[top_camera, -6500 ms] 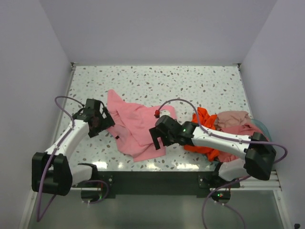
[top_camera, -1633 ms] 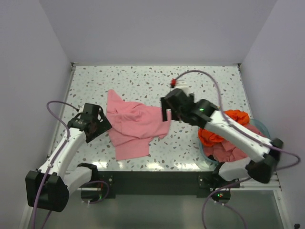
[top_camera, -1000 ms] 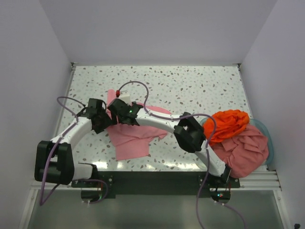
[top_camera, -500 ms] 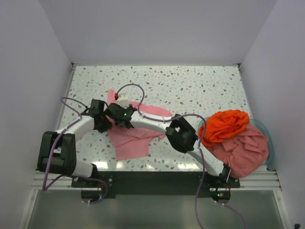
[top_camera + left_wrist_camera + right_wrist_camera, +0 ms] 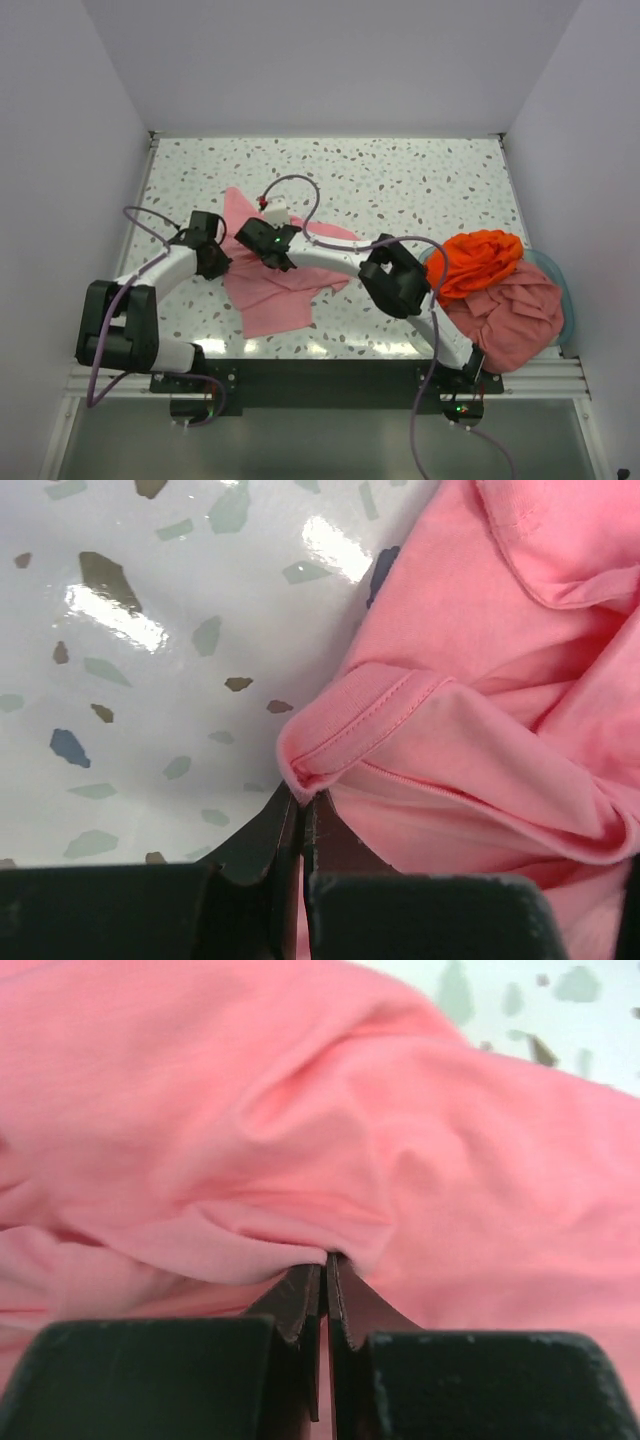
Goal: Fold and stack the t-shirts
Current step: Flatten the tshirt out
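The light pink t-shirt (image 5: 285,290) lies crumpled and partly spread on the speckled table (image 5: 420,180), left of centre. The left hand (image 5: 214,258) sits low at the shirt's left edge. In the left wrist view its fingers (image 5: 262,832) are pressed together on a stitched hem fold, which bulges out just above the tips, beside bare table surface. The right arm (image 5: 330,258) reaches across from the right side. The right hand (image 5: 272,250) is set on the same shirt, just right of the left hand, in the shirt's upper middle area. In the right wrist view its fingers (image 5: 296,1305) are closed on a small ridge of pink cloth, with wrinkles radiating from the pinch point. The two hands are near each other but apart. The bright orange-red t-shirt (image 5: 482,258) and the darker salmon-pink t-shirt (image 5: 510,318) are bunched together at the right side of the table, the orange-red one lying on the far part of the salmon-pink one. Both rest in or over a pale teal basket (image 5: 555,268), of which only a rim segment shows at the right. Neither is folded.
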Controlling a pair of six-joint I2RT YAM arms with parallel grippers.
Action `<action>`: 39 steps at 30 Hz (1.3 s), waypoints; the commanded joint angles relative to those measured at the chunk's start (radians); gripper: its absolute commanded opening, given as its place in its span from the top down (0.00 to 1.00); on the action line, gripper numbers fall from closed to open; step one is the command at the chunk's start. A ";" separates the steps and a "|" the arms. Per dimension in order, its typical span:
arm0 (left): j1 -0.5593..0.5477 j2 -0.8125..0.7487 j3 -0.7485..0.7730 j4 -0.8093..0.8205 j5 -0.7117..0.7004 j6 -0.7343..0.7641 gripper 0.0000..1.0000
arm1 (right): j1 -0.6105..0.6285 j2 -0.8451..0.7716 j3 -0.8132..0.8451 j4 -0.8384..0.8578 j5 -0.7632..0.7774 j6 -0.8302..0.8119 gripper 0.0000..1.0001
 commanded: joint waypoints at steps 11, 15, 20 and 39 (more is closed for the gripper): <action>0.001 -0.076 0.046 -0.077 -0.164 -0.006 1.00 | -0.302 -0.577 -0.506 0.034 0.057 -0.045 1.00; 0.001 -0.061 0.092 -0.080 -0.206 -0.003 1.00 | -0.419 -0.740 -0.625 0.074 0.045 -0.103 1.00; 0.011 0.017 0.176 -0.073 -0.226 -0.003 1.00 | -0.580 -0.797 -0.702 0.121 -0.041 -0.130 1.00; 0.113 0.643 0.882 -0.033 -0.237 0.108 1.00 | -0.780 -0.166 -0.107 0.329 -0.208 -0.612 0.95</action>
